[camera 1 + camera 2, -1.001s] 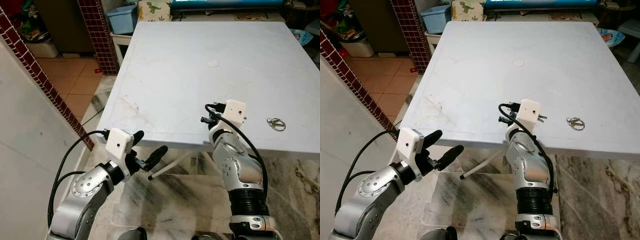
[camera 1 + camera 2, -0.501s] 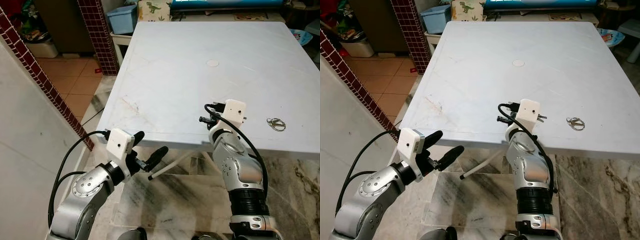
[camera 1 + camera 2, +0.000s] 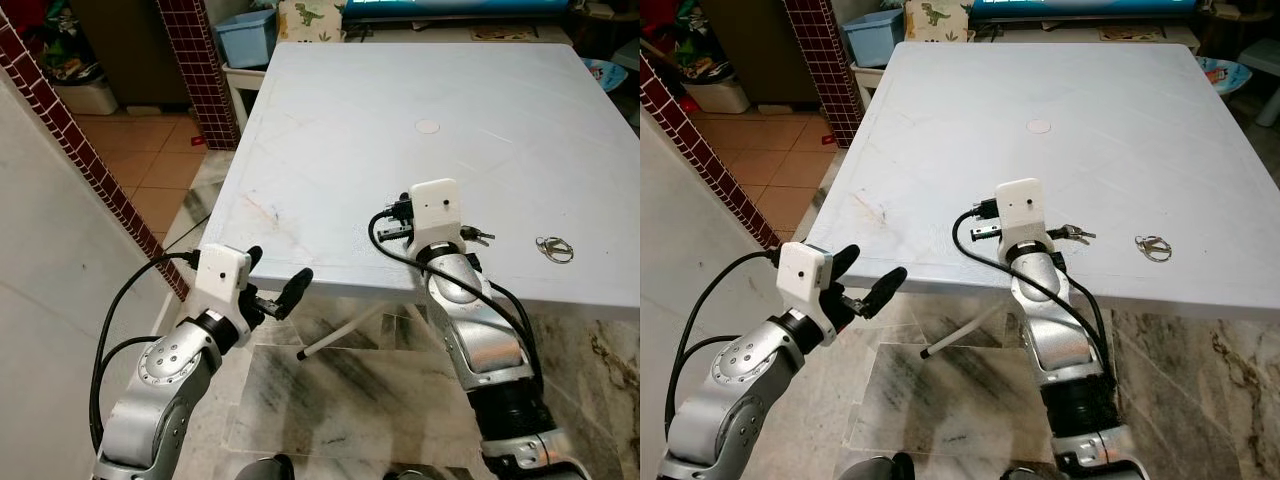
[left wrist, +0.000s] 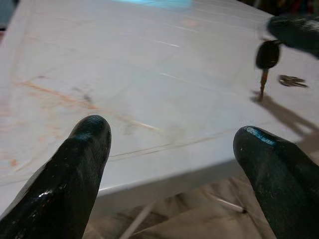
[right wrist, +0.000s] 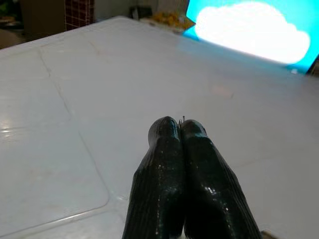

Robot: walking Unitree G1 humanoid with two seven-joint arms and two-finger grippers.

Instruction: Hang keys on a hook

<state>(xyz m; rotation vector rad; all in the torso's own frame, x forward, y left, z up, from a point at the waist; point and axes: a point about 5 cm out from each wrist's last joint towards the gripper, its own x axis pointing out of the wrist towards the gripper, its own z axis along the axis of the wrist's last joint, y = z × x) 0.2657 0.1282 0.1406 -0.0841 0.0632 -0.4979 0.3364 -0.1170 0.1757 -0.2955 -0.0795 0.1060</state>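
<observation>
Right gripper [image 4: 294, 30] jaws pinch a key [image 4: 266, 57] above the worktop [image 3: 400, 90]; left gripper [image 3: 275, 290] jaws gape empty; hanging remains undone.

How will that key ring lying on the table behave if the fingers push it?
The key ring looks thin and flat, so it will probably slide on the smooth white table, not roll. Its loose loops may flop when lifted.

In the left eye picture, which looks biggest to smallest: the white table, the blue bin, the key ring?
1. White table
2. Blue bin, far off, so nearness may mislead
3. Key ring
</observation>
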